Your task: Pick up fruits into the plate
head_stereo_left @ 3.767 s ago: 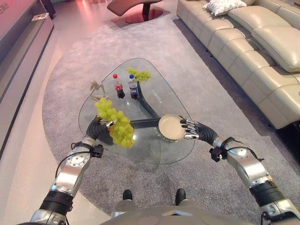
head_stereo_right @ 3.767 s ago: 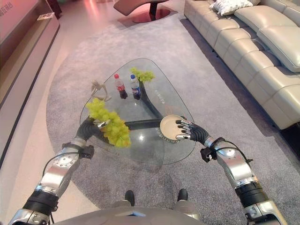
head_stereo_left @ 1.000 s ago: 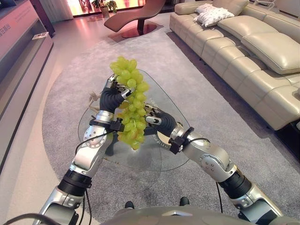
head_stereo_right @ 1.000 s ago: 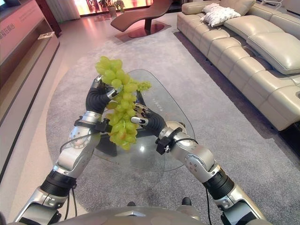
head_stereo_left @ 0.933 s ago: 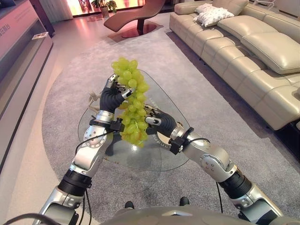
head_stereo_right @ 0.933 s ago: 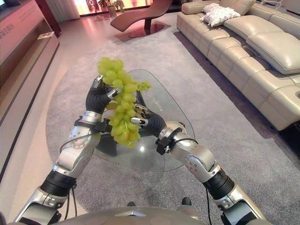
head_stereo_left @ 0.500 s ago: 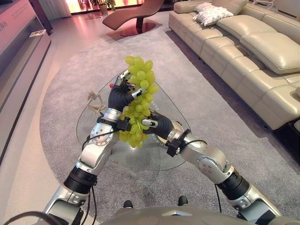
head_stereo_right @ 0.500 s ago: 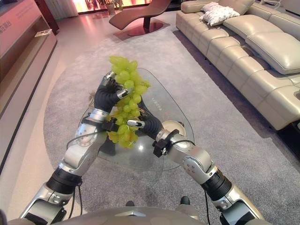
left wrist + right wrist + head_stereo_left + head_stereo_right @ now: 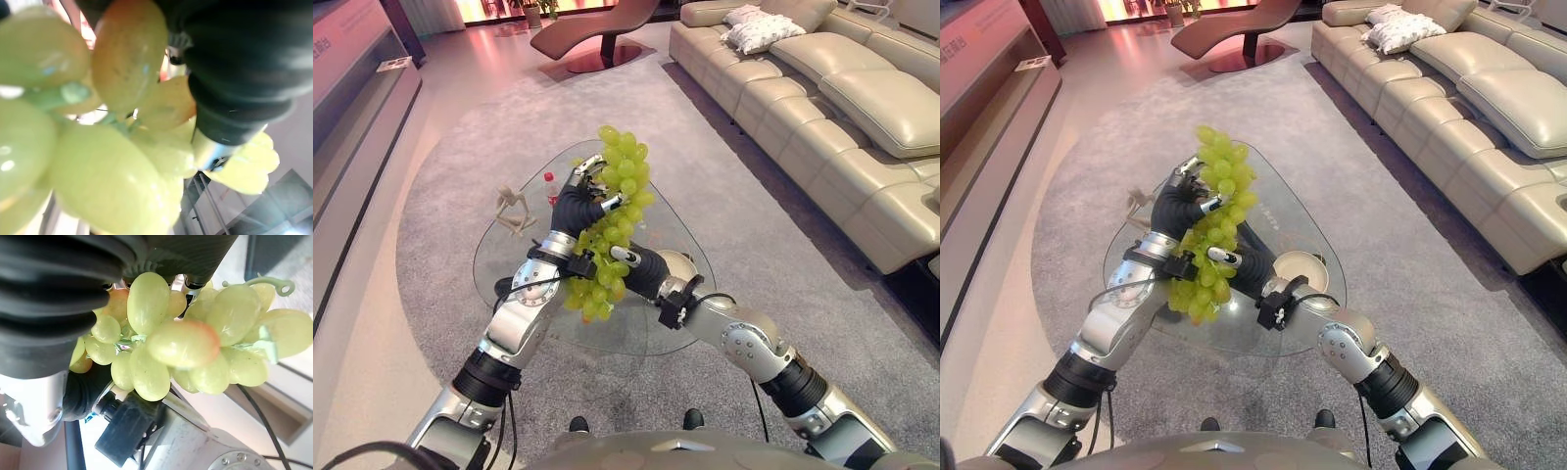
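Note:
A large bunch of green grapes (image 9: pixel 622 171) hangs above the glass table (image 9: pixel 504 259). My left hand (image 9: pixel 573 208) is shut on its upper part, and the lower grapes (image 9: pixel 1197 294) dangle below the wrist. My right hand (image 9: pixel 644 272) sits against the bunch's lower right side, partly buried in the grapes. The cream plate (image 9: pixel 1304 272) lies on the table just right of both hands. In the left wrist view the grapes (image 9: pixel 98 171) press against the dark cover (image 9: pixel 234 58). The right wrist view shows grapes (image 9: pixel 181 342) right by that hand's cover (image 9: pixel 49 298).
A red-capped bottle (image 9: pixel 549 184) and a small wooden figure (image 9: pixel 512 208) stand on the table's far left part. The table sits on a round grey rug. A beige sofa (image 9: pixel 842 108) runs along the right, a lounge chair (image 9: pixel 597 29) stands far back, and a low cabinet (image 9: pixel 352 108) is on the left.
The left hand has lifted the bunch from the table's left side and carried it right, towards the plate. The right hand has risen higher above the table and come up against the bunch.

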Available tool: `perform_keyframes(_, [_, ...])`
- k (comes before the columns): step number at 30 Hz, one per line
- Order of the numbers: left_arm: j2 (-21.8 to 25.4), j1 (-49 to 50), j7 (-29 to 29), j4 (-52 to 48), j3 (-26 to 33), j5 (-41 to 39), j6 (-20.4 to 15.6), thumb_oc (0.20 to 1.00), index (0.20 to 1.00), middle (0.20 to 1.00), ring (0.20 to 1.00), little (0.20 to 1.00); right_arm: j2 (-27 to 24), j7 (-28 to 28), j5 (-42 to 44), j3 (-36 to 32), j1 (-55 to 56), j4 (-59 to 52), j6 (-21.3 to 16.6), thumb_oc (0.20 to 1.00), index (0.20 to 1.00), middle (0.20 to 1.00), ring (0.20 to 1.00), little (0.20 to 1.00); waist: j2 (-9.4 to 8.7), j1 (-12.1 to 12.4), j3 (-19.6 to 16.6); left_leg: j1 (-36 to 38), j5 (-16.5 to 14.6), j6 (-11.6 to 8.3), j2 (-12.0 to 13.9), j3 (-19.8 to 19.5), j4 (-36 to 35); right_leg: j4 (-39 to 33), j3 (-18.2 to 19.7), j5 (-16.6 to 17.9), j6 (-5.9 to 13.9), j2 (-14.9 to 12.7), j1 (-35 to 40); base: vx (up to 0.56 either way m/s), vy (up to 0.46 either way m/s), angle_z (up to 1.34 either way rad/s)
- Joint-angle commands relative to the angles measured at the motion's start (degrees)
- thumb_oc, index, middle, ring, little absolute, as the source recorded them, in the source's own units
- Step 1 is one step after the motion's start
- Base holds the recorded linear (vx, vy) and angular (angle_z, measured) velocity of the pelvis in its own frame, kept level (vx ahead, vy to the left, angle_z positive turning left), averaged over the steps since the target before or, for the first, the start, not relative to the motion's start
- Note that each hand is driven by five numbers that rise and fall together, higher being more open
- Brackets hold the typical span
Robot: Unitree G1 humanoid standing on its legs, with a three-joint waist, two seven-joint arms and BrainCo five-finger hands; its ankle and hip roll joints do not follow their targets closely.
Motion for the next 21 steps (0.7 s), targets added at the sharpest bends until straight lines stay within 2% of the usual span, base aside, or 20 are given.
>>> perform_keyframes(1, [-1.8,-7.2,-2.6,2.3,-5.1,0.5,-1.4,0.2,0.2,0.2,0.2,0.2,8.9,6.7,6.9,6.9,-6.5,-6.1,-0.5,1.0,1.0,1.0,1.0,1.0,-2.35,0.3,0.0,1.8,-9.0,0.93,-0.7,0.4,2.4,3.0,-0.9,-7.5,1.34,-2.6,4.1,0.0,0.0,0.0])
perform_keyframes(2, [-1.9,-7.1,-2.9,2.7,-5.6,0.1,-1.2,0.2,0.2,0.2,0.2,0.2,9.3,6.7,6.8,7.2,-6.6,-5.8,-1.3,0.686,0.686,0.686,0.686,0.686,-2.36,0.4,0.0,1.9,-9.0,0.95,-0.7,0.5,2.4,3.0,-0.9,-7.5,1.33,-2.6,4.1,0.0,0.0,0.0])
perform_keyframes(3, [-2.0,-7.0,-3.1,3.0,-5.8,-0.2,-1.1,0.2,0.2,0.2,0.2,0.2,9.4,6.7,6.9,7.2,-6.7,-5.7,-1.4,0.2,0.2,0.2,0.2,0.2,-2.38,0.4,-0.1,1.9,-9.0,0.96,-0.7,0.5,2.5,3.0,-0.9,-7.5,1.33,-2.6,4.1,0.0,0.0,0.0])
perform_keyframes(16, [-3.2,-6.5,-4.3,7.2,-10.0,0.3,1.4,0.2,0.2,0.2,0.2,0.2,10.9,7.5,8.7,7.5,-6.7,-5.6,-3.6,0.2,0.2,0.2,0.2,0.2,-2.44,0.0,0.4,1.8,-9.0,1.3,-0.6,0.9,2.7,3.5,-0.5,-7.6,1.31,-2.5,3.7,0.0,0.001,-0.02])
perform_keyframes(21, [-3.5,-5.3,-4.1,8.7,-10.0,-2.4,3.1,0.2,0.2,0.2,0.2,0.2,10.6,6.9,8.7,7.1,-6.0,-5.4,-4.5,0.2,0.2,0.2,0.2,0.2,-2.22,-0.1,0.4,1.9,-8.9,1.21,-0.5,1.2,2.7,3.4,-0.8,-7.6,1.34,-2.6,3.9,0.0,0.0,0.0])
